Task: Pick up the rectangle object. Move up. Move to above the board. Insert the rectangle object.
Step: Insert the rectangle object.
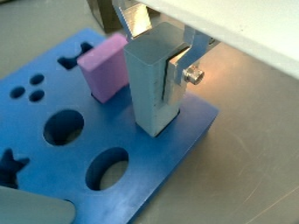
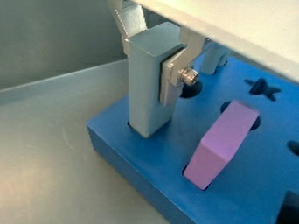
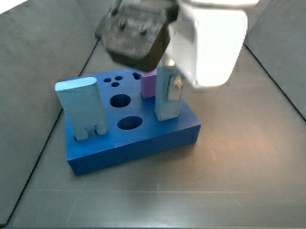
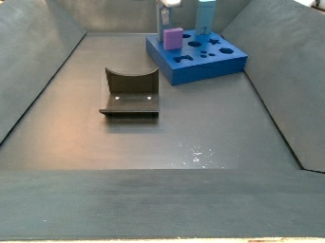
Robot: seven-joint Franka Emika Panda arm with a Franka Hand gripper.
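Observation:
The rectangle object (image 1: 149, 101) (image 2: 142, 101) is a slim, pale grey-blue bar standing upright. Its lower end meets the top of the deep-blue board (image 1: 176, 171) (image 2: 140, 157) close to a corner. A dark line rings its foot, and the bar hides the rectangular hole. My gripper (image 1: 156, 63) (image 2: 149, 63) is shut on the bar's upper part, with a silver finger (image 1: 177, 74) (image 2: 173, 77) flat against one side. In a side view the bar (image 3: 167, 97) stands at the board's (image 3: 131, 148) right end under the blurred hand.
A short pink block (image 1: 105, 68) (image 2: 219, 144) stands in the board beside the bar. A wider light-blue block (image 3: 79, 107) stands at the board's other end. Round holes (image 1: 108, 169) lie between them. The dark fixture (image 4: 129, 95) sits on the floor, apart from the board (image 4: 203, 59). Grey walls surround the floor.

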